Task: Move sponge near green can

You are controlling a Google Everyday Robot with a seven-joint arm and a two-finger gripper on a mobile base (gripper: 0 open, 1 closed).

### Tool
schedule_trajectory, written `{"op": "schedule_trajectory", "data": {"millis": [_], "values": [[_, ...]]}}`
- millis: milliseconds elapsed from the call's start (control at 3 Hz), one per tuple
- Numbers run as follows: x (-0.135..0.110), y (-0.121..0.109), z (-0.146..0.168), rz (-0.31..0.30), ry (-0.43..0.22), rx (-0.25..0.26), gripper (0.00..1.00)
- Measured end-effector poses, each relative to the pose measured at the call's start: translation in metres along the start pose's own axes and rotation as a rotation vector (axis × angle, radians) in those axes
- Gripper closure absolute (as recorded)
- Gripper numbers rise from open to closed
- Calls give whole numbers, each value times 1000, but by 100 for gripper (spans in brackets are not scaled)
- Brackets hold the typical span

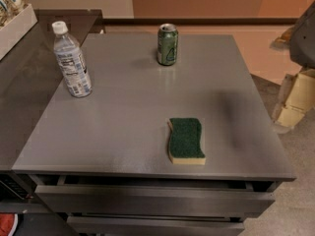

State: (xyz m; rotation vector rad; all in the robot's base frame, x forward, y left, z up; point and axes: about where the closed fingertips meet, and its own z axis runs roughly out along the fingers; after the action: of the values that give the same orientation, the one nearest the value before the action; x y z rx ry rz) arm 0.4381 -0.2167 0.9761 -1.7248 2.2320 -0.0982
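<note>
Sponge not yet moved; nothing is held.
The sponge is found lying flat, green side up, near the front edge of the table, well apart from the green can, which stands upright at the back. The gripper is seen beyond the table's right edge, touching nothing; it is wide open. Grasp, carry and placing are judged still to be done.

sponge front of table, green can behind, gripper rt
</note>
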Motion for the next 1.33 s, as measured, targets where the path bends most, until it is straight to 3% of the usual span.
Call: {"op": "schedule_trajectory", "data": {"millis": [667, 1333], "values": [[-7, 4, 4, -18, -24, -5, 0], [-22, 17, 26, -27, -131, -51, 0]]}}
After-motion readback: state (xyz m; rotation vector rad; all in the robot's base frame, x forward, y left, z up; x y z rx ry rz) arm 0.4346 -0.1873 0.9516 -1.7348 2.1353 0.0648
